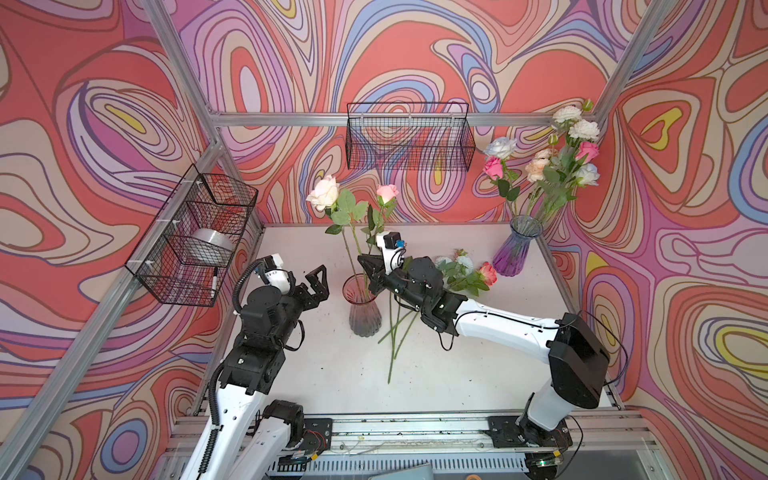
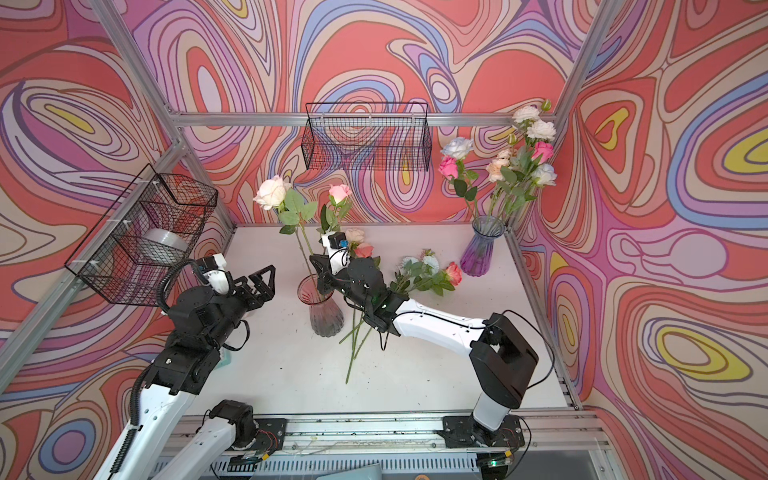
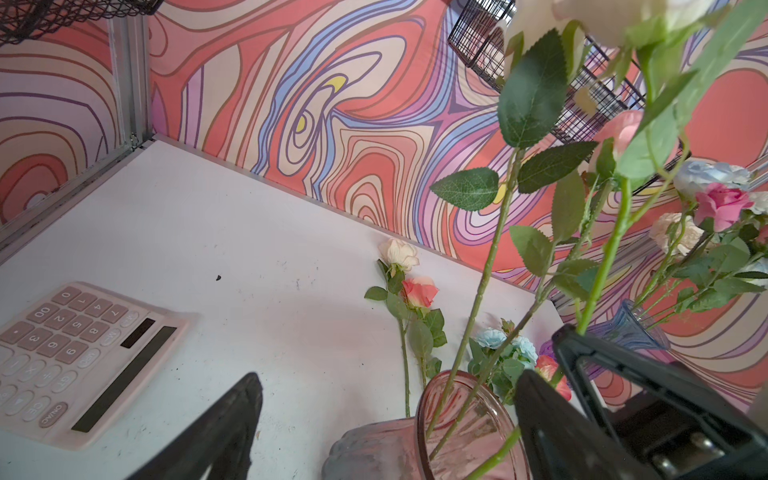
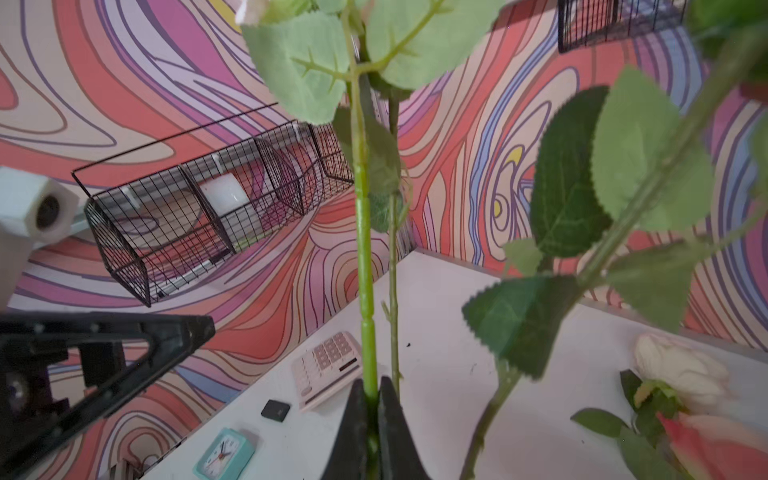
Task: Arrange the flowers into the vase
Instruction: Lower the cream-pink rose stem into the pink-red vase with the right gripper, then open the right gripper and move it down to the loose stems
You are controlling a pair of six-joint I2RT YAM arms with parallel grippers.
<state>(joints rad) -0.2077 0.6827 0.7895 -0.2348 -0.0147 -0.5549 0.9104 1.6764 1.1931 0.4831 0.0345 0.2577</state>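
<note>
While my right end effector [image 4: 372, 385] clamps a flower stem [image 4: 363, 249] just above the pink vase [image 1: 365, 316], the left end effector [image 1: 320, 286] gapes beside it; I judge stems light, springy, best pinched low.

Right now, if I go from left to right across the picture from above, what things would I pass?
In a top view: wire basket → left gripper → pink vase → loose flowers lying flat → purple vase.

On my left wrist view I read the calculator [image 3: 83, 361] keys: 0, 00, 1 to 9 — GT, CE, ON/AC.
</note>
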